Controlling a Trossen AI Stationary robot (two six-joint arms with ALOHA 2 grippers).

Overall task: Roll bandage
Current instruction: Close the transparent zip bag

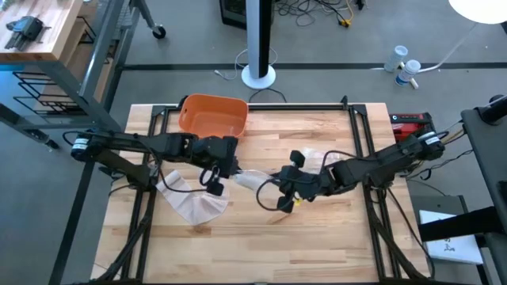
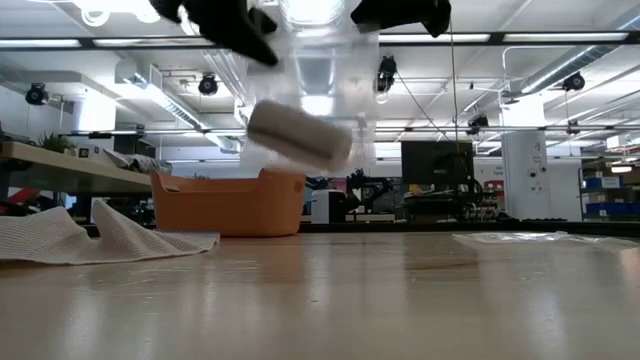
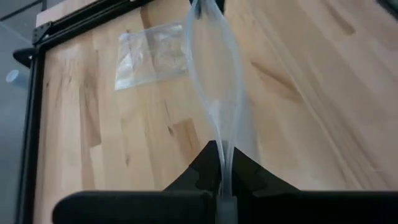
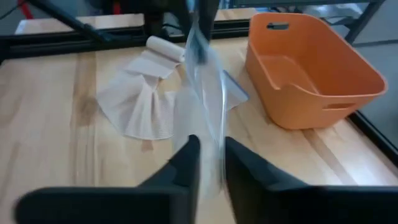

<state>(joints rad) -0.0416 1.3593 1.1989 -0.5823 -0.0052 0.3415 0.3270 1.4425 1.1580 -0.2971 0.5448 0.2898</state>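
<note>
We see both claws pinching a clear plastic bag (image 1: 252,180) held above the surface (image 1: 317,237) between them: the left claw (image 3: 221,171) is closed on one edge, the right claw (image 4: 210,152) on the opposite edge. Inside the bag, in the low view, hangs what looks like a rolled bandage (image 2: 298,134), though it is blurred. A loose, unrolled bandage (image 1: 192,202) lies on the wood beside the left arm. An orange bin (image 1: 212,116) sits at the far edge.
</note>
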